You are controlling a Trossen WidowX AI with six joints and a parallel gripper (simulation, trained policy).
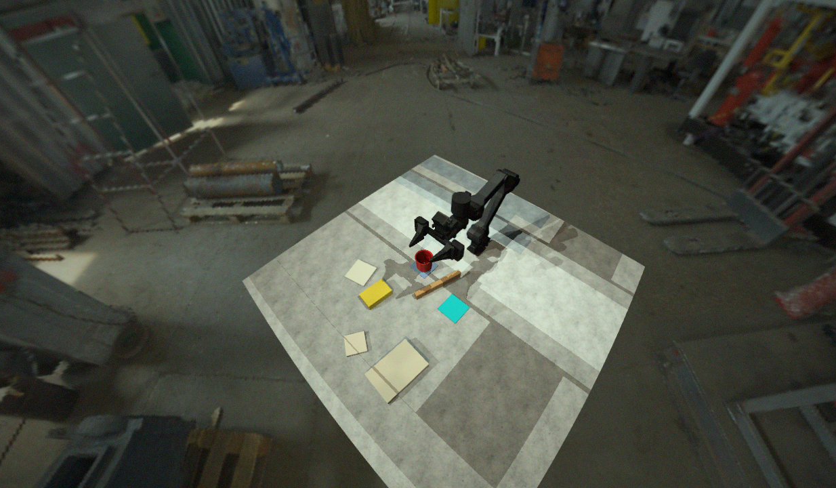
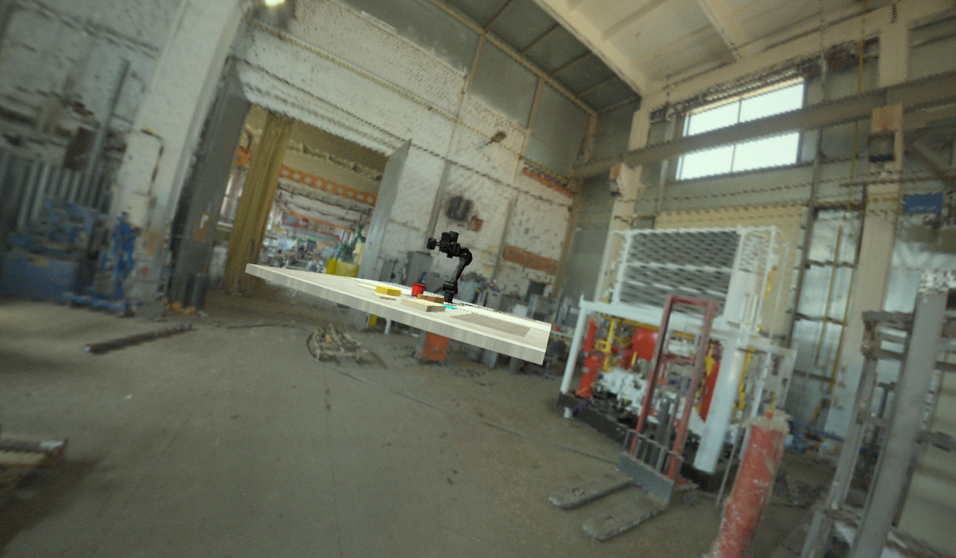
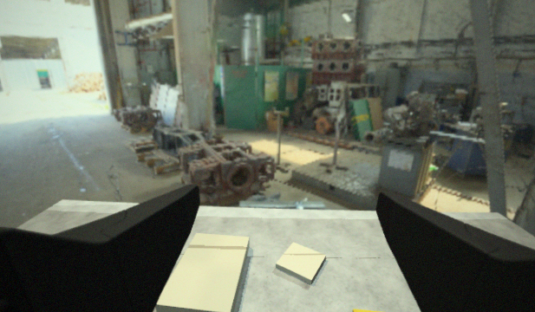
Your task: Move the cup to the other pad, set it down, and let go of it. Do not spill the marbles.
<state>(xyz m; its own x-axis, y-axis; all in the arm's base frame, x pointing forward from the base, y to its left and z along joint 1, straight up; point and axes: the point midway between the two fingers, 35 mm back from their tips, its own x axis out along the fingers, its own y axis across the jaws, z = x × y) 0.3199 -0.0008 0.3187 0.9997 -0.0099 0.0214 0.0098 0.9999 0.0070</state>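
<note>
"So, what does the top view give us?"

"The red cup (image 1: 423,261) (image 2: 418,289) stands upright on a blue pad (image 1: 424,274), with the teal pad (image 1: 452,308) lying apart, past the wooden bar (image 1: 437,285). I'd take teal for the target. The gripper (image 1: 421,253) (image 2: 431,243) (image 3: 287,198) appears over the cup there, its jaws spread wide with nothing between them."

"And the exterior view?"

"That settles the height: the arm holds the gripper well above the cup. I can't make out any marbles."

"The wrist view?"

"Both fingers wide apart, pointing out over the table; between them I see the large cream block (image 3: 206,273) and a small cream tile (image 3: 301,262), no cup."

"How would you do the grasp, then?"

"Tip the gripper toward the cup and lower it slowly, one finger each side, clear of the rim. Close evenly on the wall, so neither finger shoves it over. Then lift straight up, keep it level, and carry it high enough to clear the bar."
</note>
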